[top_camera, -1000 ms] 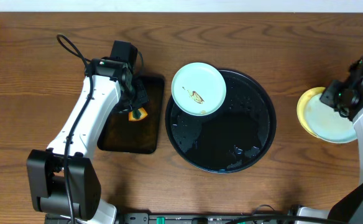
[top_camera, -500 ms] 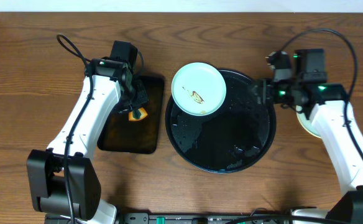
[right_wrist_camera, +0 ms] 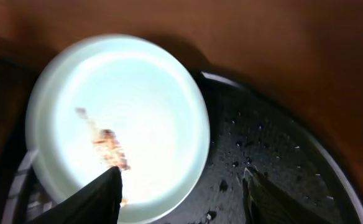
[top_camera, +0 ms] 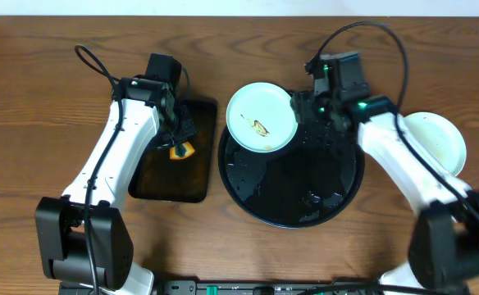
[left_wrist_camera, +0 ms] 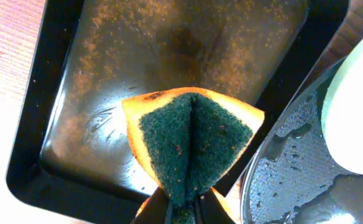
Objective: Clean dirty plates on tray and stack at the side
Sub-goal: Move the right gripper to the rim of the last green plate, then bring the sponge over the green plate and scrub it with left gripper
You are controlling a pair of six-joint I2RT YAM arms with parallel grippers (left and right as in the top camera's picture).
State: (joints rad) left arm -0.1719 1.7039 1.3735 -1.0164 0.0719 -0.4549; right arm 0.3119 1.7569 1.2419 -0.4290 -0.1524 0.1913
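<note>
Right hand over wet tray, wooden table

It looked like a robotics lab bench. A cabled left arm and right arm stood at a wood-grain counter.

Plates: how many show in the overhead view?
2. One smeared mint plate on the round tray's upper-left rim; one pale plate right of the tray, possibly hiding another beneath.

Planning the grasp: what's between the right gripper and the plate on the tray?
Nothing but wet tray. The right wrist view shows the open right gripper right at the rim of the plate.
</note>
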